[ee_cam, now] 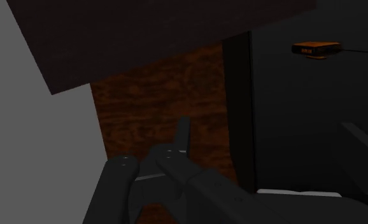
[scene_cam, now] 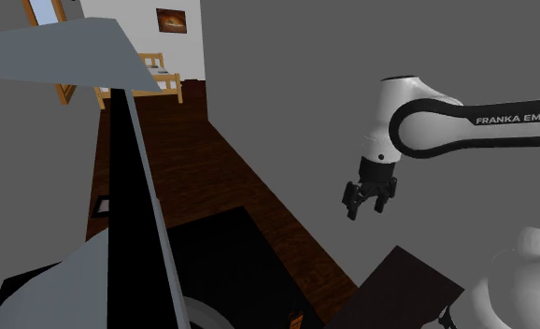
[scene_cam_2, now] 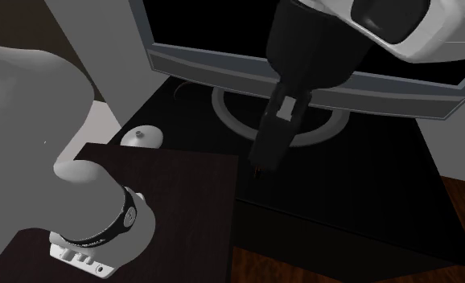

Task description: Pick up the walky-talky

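Observation:
The walky-talky is a small orange and black box with a thin antenna. It lies flat on the black TV table, well ahead of my hand and off to one side. In the shoulder view an orange speck of the walky-talky shows at the table's near corner. My black gripper hangs open in the air, high above the strip of wood floor between the stand and the table, holding nothing. In the second exterior view the gripper points down in front of the screen.
A large flat screen on a ring-shaped foot fills the back of the black table. A white domed object sits by the table's corner. The dark brown stand top lies below the arm. Brown wood floor runs alongside.

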Controlling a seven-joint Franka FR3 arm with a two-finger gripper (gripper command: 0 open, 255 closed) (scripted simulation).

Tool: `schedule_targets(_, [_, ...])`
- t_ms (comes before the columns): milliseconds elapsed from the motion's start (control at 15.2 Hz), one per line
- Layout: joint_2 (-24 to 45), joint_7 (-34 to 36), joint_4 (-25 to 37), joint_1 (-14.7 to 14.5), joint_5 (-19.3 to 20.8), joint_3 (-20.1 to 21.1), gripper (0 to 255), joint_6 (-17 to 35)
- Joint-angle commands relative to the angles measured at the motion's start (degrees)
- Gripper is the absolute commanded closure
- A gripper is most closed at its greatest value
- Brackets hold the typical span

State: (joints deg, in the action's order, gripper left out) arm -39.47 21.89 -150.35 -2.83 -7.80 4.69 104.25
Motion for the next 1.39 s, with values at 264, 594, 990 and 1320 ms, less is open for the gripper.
schedule_targets(264, [6.31,4.9,-5.74,-2.45,-6.23,3.61,0,11.57])
schedule_targets(594, [14.97,8.05,-7.85,-5.08,-12.05,6.69,0,22.24])
schedule_targets(990, [28.63,10.13,-7.01,-8.58,-19.73,10.0,0,35.33])
schedule_targets(1320, [41.5,10.15,-3.41,-11.3,-26.62,12.4,0,45.15])
